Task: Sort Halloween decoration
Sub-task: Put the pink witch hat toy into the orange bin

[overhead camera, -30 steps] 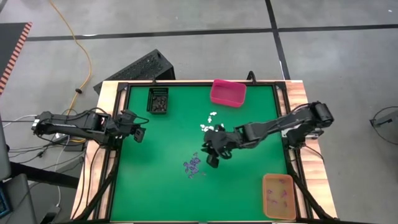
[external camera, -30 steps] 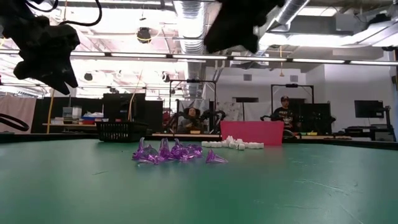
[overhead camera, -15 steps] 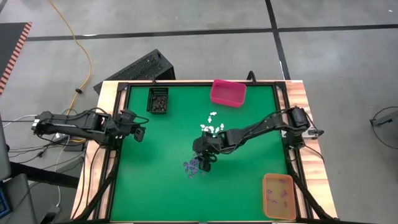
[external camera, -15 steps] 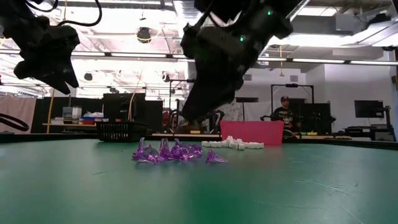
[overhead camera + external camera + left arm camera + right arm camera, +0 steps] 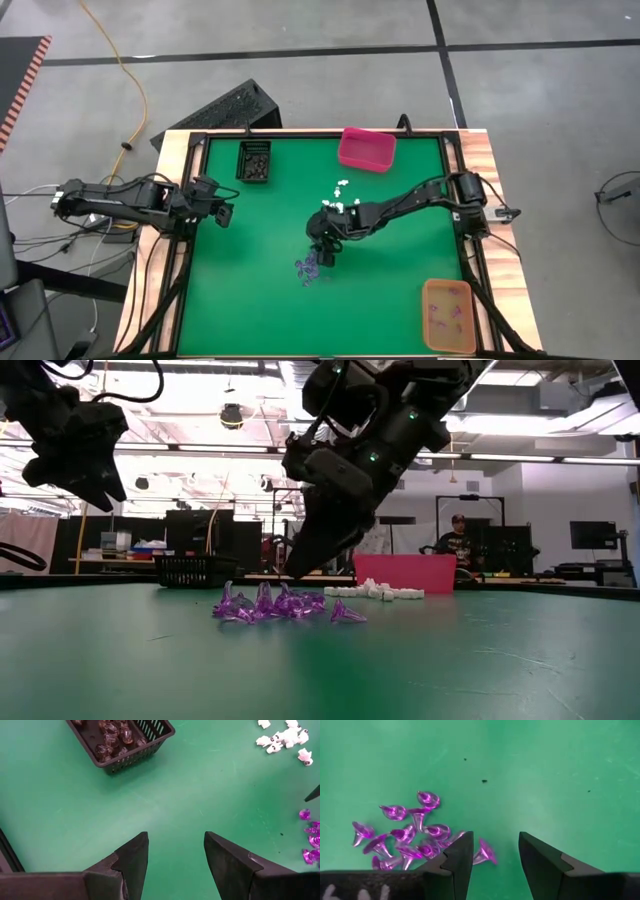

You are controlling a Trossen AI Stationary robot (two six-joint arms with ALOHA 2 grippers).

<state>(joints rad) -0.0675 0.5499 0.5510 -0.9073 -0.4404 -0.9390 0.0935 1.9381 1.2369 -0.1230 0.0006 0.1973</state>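
Sorting looks partly done. The black bin (image 5: 254, 161) at the far left of the green counter (image 5: 250, 290) already holds dark trinkets (image 5: 114, 734), and no black pieces show loose on the felt. The orange bin (image 5: 447, 314) at the near right corner carries a few purple pieces. The pink bin (image 5: 366, 148) at the far edge may hold some white ones, but its inside is too small here to tell.

What is left lies mid-counter in two groups: a cluster of purple trinkets (image 5: 410, 837), cone-shaped and clear, and, a little farther back toward the pink bin, a scatter of white trinkets (image 5: 340, 197).

The right claw (image 5: 492, 857) is low over the edge of the purple cluster, its fingers apart and holding nothing; one purple piece lies right by the gap between the fingertips. In the low view that claw (image 5: 300, 565) points down just behind the purple heap, close to the counter but seemingly not yet touching it. My guess is that the step in hand is picking another purple piece for the orange bin.

The left claw (image 5: 175, 855) waits at the left edge of the counter, fingers apart and empty, raised above the felt
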